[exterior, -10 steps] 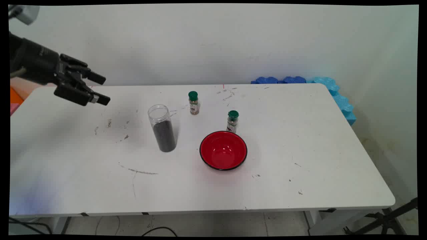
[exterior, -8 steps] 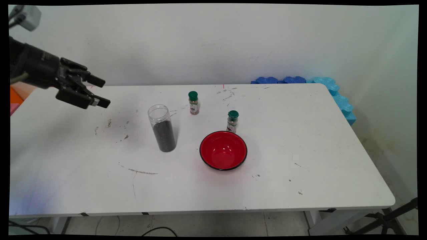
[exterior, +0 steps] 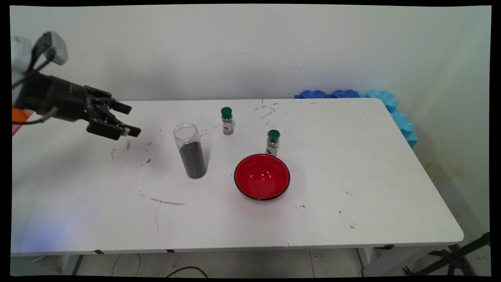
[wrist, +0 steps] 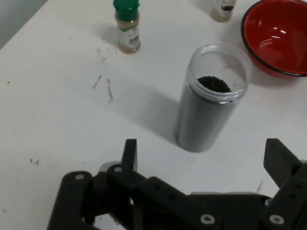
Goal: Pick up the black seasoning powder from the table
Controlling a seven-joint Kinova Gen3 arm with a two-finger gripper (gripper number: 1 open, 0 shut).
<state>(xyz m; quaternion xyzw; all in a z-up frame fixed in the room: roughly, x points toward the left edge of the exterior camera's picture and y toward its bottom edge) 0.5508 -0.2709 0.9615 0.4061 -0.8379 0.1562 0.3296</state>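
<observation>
Pincer (exterior: 127, 119) hangs over the left part of the surface (exterior: 352, 164), fingers spread wide, holding nothing, pointing right. Nearest thing is the jar (exterior: 190, 150): right of the pincer and a bit nearer the camera, clear gap between them. In the hand view the jar (wrist: 211, 98) sits dead ahead between the fingers. It stands upright, long axis vertical, no lid, roughly two-thirds full of dark grains, probably seeds.

Count: one jar, one red bowl (exterior: 262, 176) right of it, two green-capped spice bottles, one far (exterior: 227, 121), one just behind the bowl (exterior: 273, 143).
</observation>
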